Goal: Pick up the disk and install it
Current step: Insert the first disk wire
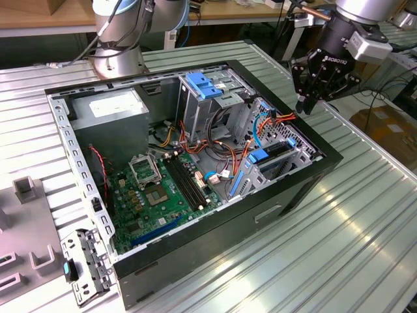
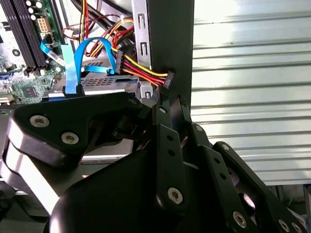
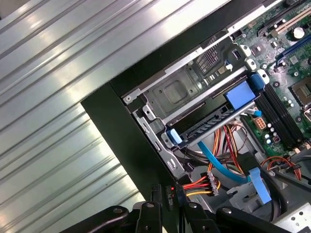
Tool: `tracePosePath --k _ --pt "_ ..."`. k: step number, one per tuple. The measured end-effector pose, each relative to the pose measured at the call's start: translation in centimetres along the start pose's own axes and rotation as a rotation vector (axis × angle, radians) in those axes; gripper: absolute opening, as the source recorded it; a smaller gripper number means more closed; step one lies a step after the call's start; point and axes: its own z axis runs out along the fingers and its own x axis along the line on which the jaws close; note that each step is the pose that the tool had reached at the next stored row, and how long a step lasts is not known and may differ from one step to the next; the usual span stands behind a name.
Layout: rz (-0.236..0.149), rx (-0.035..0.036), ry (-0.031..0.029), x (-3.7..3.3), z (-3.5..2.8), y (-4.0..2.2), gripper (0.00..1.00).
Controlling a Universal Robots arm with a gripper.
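While I hang over the ribbed silver metal surface [image 1: 365,215], I take the exterior view from its left to its right. Grey moulded plastic fixtures [image 1: 26,189] sit at the left edge. Beside them a loose perforated metal bracket [image 1: 83,266] lies at the corner of the open black computer case [image 1: 287,195].

Inside the case comes first the grey power-supply box [image 1: 111,109]. It carries a white sticker [image 1: 109,104] whose print I cannot make out. Below it lies the green motherboard [image 1: 163,189]. Further right, a blue plastic latch [image 1: 205,85] tops the upper grey drive cage [image 1: 221,98].

The flat metal disk with blue side rails [image 1: 260,156] sits slotted in the lower cage, at the case corner on the exterior view's right. In the first wrist view it [image 3: 209,127] lies as a dark slab between two blue ends, under the cage's stamped top plate. In the second wrist view its grey face [image 2: 104,81] lies beneath a looped blue ribbon cable [image 2: 90,53].

Furthest right, my black hand [image 1: 306,107] points down above the case's rim, apart from the disk. There is white lettering on its body. My fingers are slightly open, holding nothing. In the second wrist view their tips [image 2: 171,102] hover just beside a red, yellow and black power lead [image 2: 146,73].
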Motion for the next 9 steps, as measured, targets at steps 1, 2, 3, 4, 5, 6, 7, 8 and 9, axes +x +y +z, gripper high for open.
tracePosePath --k 1,2,3,4,5,6,7,8,9 --pt "0.0 0.0001 -0.0001 -0.07 0.13 -0.1 0.25" --pt "-0.001 0.0003 -0.0002 -0.12 0.34 -0.17 0.32" --pt "-0.002 0.0007 -0.0003 -0.12 0.44 -0.17 0.32" --pt "-0.004 0.0015 -0.0005 -0.15 0.56 -0.16 0.32" --pt "-0.012 0.0036 -0.0015 -0.2 0.78 -0.13 0.32" --pt "-0.018 0.005 -0.0022 -0.23 0.96 -0.12 0.32" --pt "-0.02 0.0056 -0.0025 -0.24 1.08 -0.13 0.32" --pt "-0.022 0.0058 -0.0026 -0.25 1.2 -0.14 0.32" --pt "-0.024 0.0063 -0.0028 -0.27 1.39 -0.15 0.32"
